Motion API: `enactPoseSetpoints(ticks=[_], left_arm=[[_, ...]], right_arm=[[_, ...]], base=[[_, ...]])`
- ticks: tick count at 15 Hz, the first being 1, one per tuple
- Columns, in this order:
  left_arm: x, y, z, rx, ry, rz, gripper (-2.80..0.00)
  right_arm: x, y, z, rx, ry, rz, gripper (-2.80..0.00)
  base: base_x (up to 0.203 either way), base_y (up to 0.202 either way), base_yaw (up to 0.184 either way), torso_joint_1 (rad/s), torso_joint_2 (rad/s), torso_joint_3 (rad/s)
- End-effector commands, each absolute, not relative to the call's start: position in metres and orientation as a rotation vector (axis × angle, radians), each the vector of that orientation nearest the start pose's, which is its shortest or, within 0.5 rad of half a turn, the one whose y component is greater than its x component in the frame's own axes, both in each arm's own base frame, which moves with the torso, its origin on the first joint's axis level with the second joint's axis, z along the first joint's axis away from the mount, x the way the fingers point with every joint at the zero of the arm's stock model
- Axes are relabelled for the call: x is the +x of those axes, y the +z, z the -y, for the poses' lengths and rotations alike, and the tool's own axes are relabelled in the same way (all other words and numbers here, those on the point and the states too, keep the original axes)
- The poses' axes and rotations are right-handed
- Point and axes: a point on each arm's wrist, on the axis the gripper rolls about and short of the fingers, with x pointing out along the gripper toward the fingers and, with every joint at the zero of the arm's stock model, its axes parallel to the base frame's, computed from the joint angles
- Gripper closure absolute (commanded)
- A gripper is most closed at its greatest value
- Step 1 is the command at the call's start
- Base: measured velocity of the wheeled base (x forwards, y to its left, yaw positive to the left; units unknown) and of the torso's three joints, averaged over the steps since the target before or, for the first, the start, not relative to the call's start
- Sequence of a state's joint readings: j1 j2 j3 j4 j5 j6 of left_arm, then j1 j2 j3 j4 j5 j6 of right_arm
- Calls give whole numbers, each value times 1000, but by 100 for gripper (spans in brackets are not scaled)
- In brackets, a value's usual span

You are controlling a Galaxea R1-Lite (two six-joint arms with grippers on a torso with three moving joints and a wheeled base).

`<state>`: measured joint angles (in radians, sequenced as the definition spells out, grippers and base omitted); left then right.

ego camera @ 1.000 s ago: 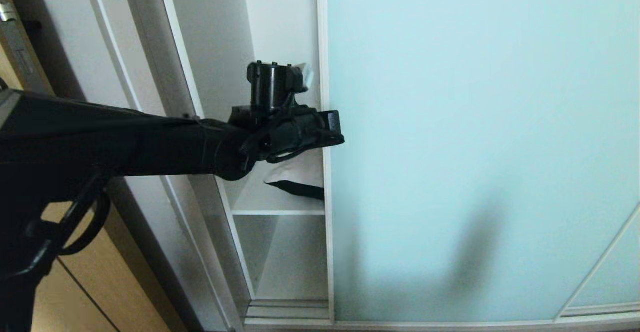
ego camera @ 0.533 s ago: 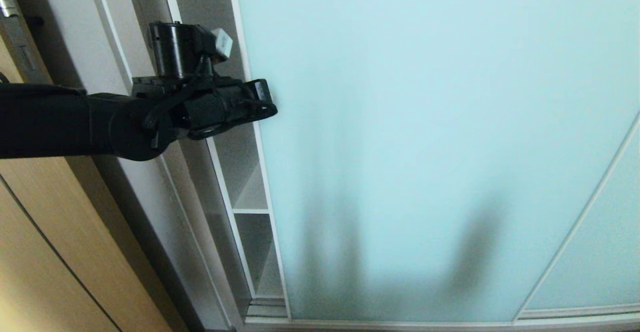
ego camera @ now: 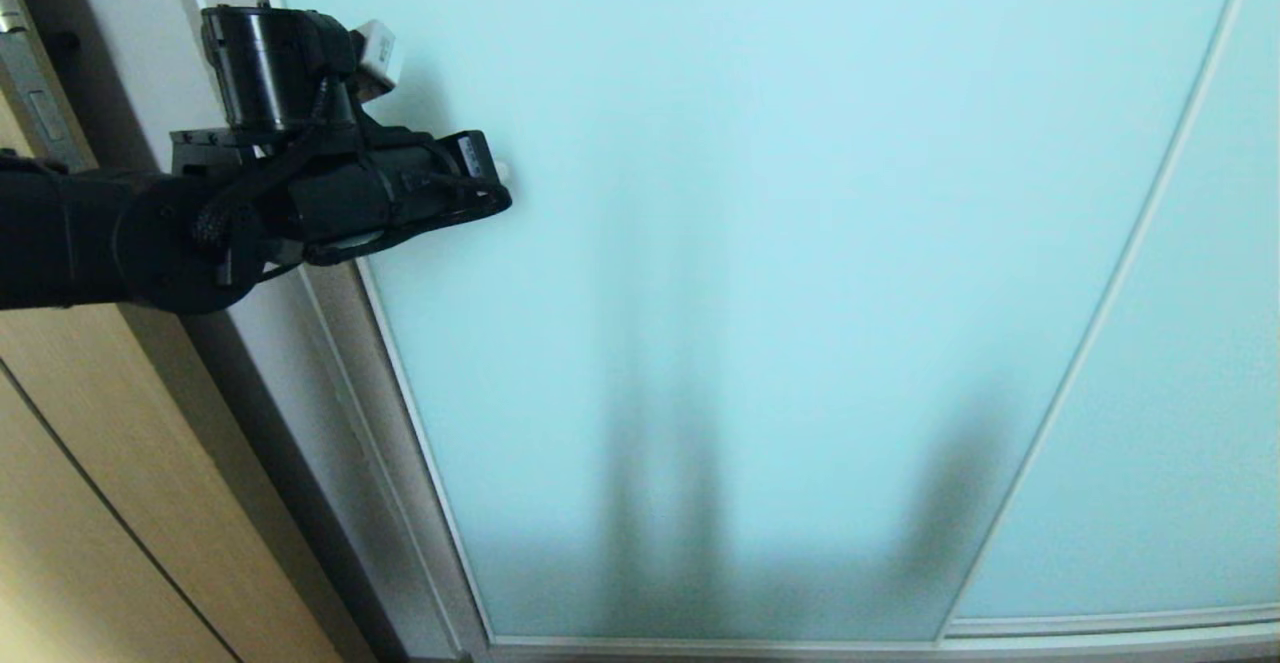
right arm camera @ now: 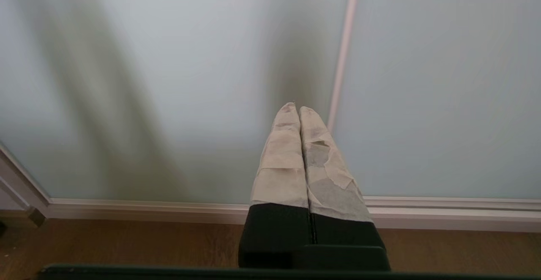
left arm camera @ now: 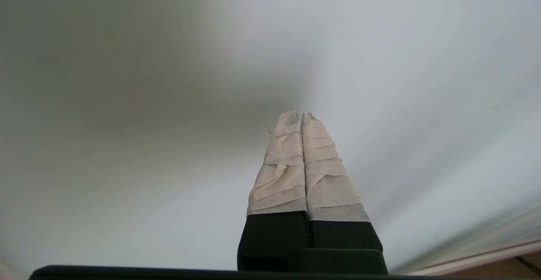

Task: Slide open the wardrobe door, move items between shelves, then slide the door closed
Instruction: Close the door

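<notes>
My left gripper [ego camera: 497,175], fingers pinched together and empty, presses the sliding wardrobe door [ego camera: 800,243], which covers the opening. Risk: taped tips skid on frosted glass. Right gripper [right arm camera: 296,110] closed, parked low.

sliding wardrobe door [ego camera: 800,243]: pale blue-green glass, silver frame | left gripper [left arm camera: 301,117]: black, fingers wrapped in cream tape | right gripper [right arm camera: 294,107]: black, cream tape on fingers | wooden door [ego camera: 60,503]: tan | floor [right arm camera: 127,246]: brown wood
</notes>
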<state>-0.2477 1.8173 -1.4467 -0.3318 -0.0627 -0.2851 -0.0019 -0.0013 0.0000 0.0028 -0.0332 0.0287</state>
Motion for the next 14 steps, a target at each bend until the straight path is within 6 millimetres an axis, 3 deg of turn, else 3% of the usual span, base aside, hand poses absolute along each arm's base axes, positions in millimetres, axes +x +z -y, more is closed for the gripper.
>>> enactPoseSetpoints(ticks=[1,8,14], left_arm=[[369,287,78,-283,-277,-77,0],[405,259,40,-286,-179,-107,0],[403,260,20,-289,-131,-89,0]], right_arm=[[-23,75,1,29,-37,-4,0],[-23,75,1,29,-37,-4,0],[-23,75,1,29,-35,-3,0]], base=[[0,0,0,0,0,0],[0,0,0,0,0,0],[0,0,0,0,0,0]])
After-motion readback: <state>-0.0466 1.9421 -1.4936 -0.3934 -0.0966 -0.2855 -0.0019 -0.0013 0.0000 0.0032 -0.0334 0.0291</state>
